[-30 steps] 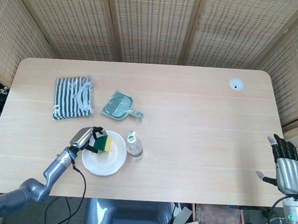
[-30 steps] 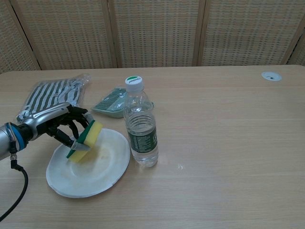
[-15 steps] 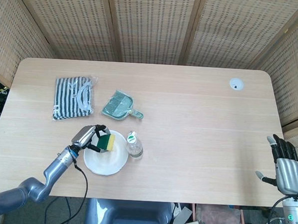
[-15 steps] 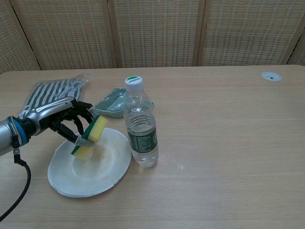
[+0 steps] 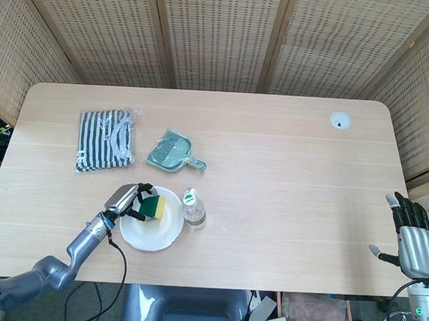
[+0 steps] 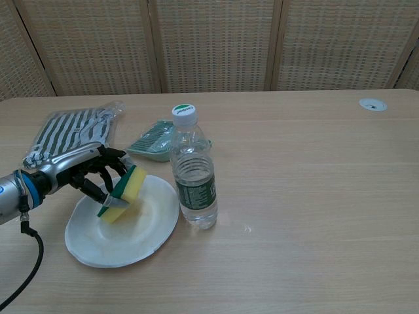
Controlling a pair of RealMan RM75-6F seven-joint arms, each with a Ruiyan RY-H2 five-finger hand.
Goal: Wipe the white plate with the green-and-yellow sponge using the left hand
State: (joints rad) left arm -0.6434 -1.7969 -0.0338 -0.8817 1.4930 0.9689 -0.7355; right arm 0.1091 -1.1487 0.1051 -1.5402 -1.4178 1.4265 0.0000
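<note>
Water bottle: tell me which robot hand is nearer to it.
Left. The left robot hand is just beside the water bottle, over the white plate; the right robot hand is held up off the table's near right corner.

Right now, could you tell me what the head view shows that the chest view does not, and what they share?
Only the head view shows the right hand, open and held off the table's near right corner. Only the chest view shows the water bottle from the side, its label readable. Both show the left hand holding the sponge on the white plate, plus the striped cloth and the dustpan.
</note>
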